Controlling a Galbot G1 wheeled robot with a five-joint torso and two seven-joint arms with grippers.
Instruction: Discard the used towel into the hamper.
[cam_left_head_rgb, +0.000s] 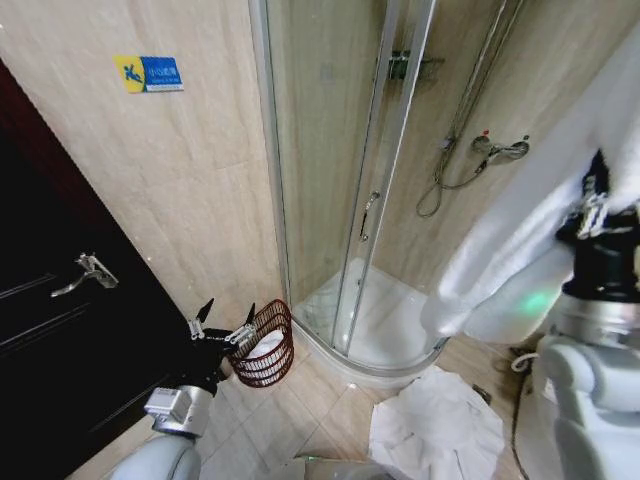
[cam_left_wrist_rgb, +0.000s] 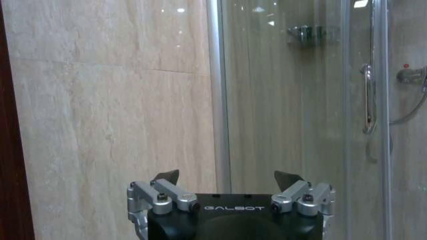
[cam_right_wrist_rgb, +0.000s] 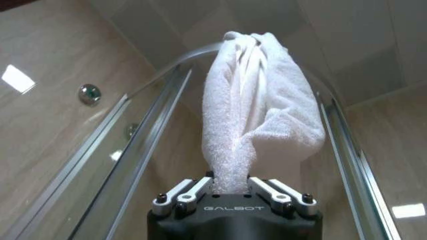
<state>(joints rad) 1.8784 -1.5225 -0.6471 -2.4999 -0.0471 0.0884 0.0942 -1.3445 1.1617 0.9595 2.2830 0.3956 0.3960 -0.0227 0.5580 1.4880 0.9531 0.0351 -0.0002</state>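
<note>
- Towel, white and bunched, is pinched in the right hand, held up high by the shower door.
- Left hand is spread wide, right beside the hamper on the floor.

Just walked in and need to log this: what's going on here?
The robot is in a bathroom, clearing a used towel. Its right gripper is shut on a white towel, held up near the shower stall. The left gripper is open, beside the wire hamper on the floor. The towel isn't in the hamper yet.
</note>
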